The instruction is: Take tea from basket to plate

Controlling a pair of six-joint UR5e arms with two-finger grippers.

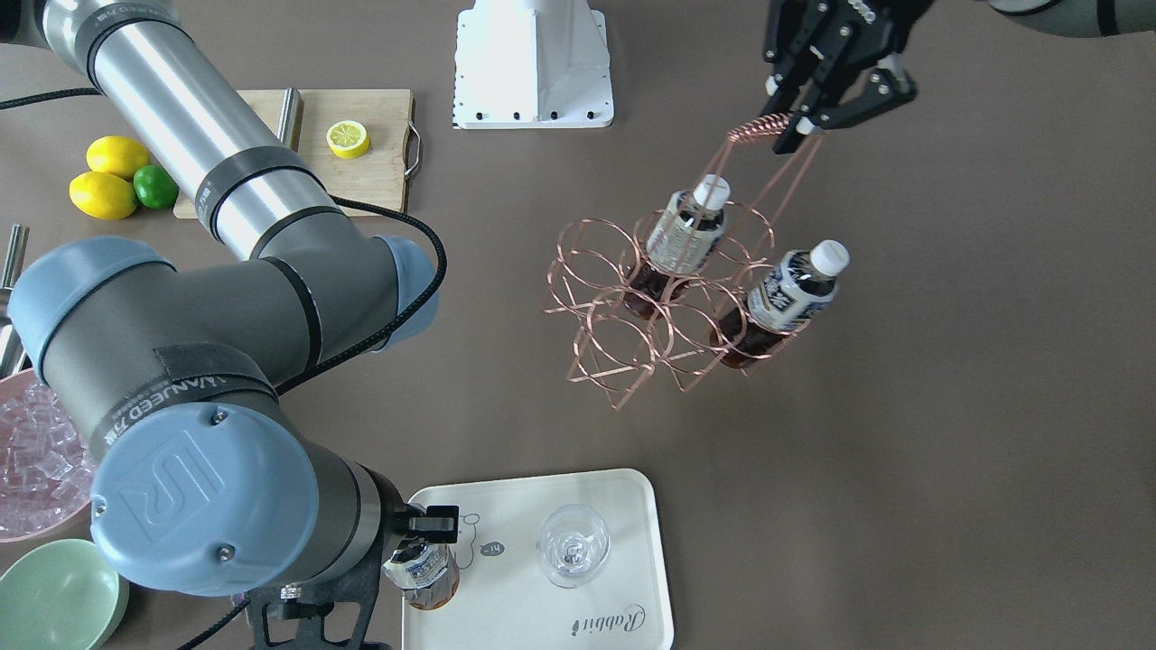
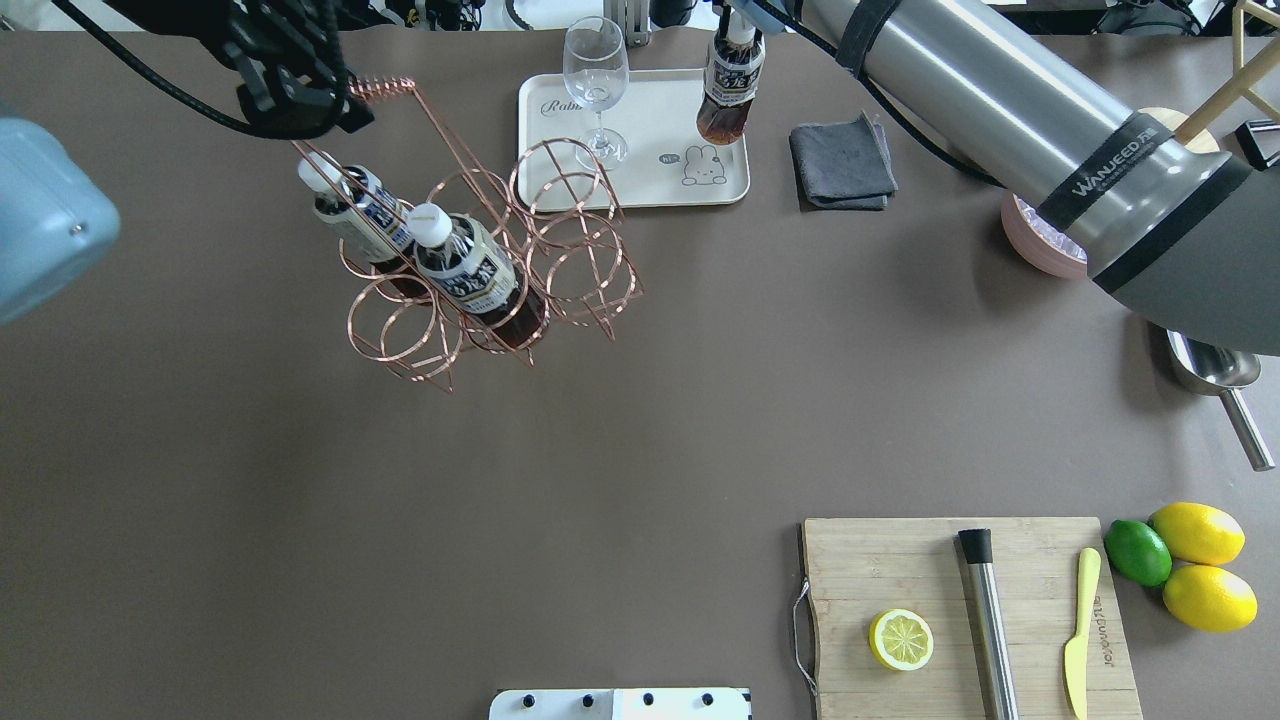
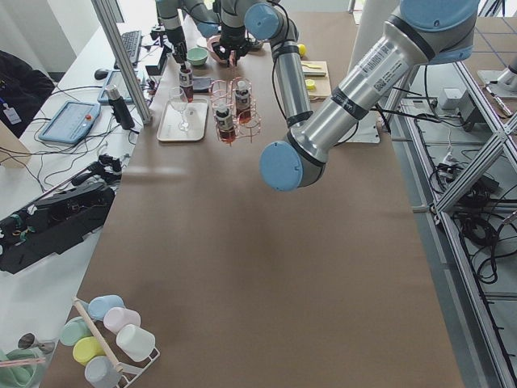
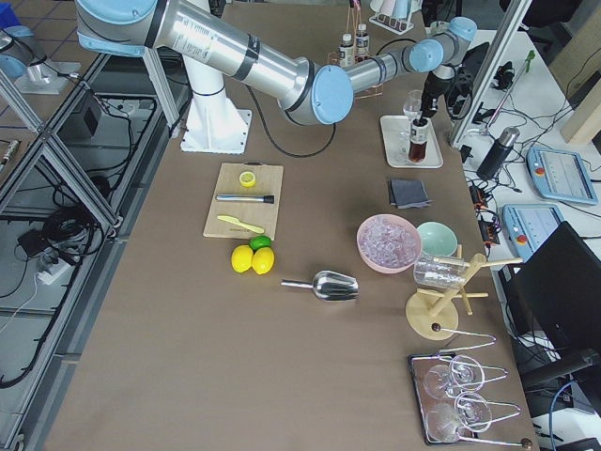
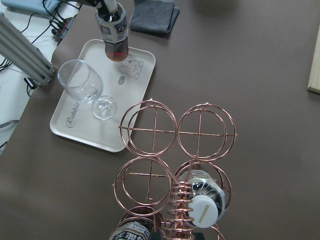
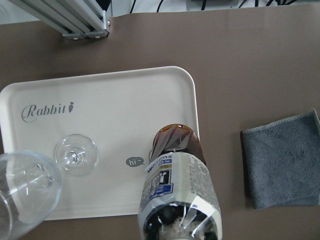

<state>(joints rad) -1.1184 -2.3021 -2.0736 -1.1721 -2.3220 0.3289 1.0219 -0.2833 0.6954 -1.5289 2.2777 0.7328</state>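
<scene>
Clamped by its neck in the closed right gripper (image 1: pixel 422 534): tea (image 6: pixel 176 185), upright, base over the plate (image 6: pixel 100 90) beside the "hi" print, perhaps resting on it. Just beside, wine glass (image 6: pixel 75 155). Farther off, left gripper (image 1: pixel 790 122) pinched on the coiled handle of the tilted basket (image 5: pixel 155 129), two bottles (image 1: pixel 795 284) inside.

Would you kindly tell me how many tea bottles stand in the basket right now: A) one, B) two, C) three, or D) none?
B: two bottles stand in the basket, while the third, the tea, is in the right gripper at the plate.
</scene>
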